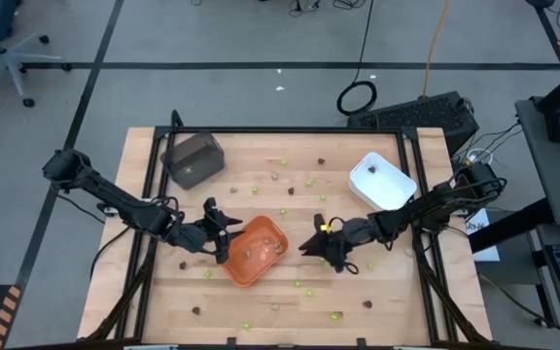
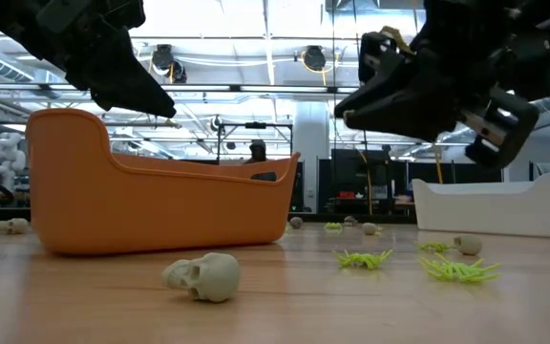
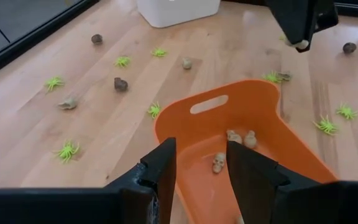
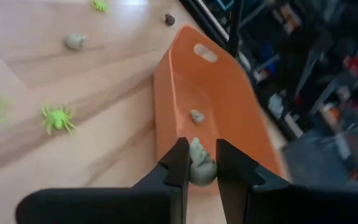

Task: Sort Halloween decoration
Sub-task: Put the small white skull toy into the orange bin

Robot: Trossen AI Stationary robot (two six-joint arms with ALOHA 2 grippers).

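From above: orange tray (image 1: 256, 250) mid-table (image 1: 261, 156), left gripper (image 1: 224, 229) at its left rim, right gripper (image 1: 311, 246) just right of it; white tray (image 1: 381, 181) far right, grey tray (image 1: 193, 158) far left, decorations (image 1: 283, 210) scattered around. Low view: tan skull (image 2: 203, 275) and green spiders (image 2: 363, 258) on the table. Left wrist: jaws open, empty, over the orange tray holding skulls (image 3: 219, 163). Right wrist: jaws gripping a tan-grey piece (image 4: 199, 165).
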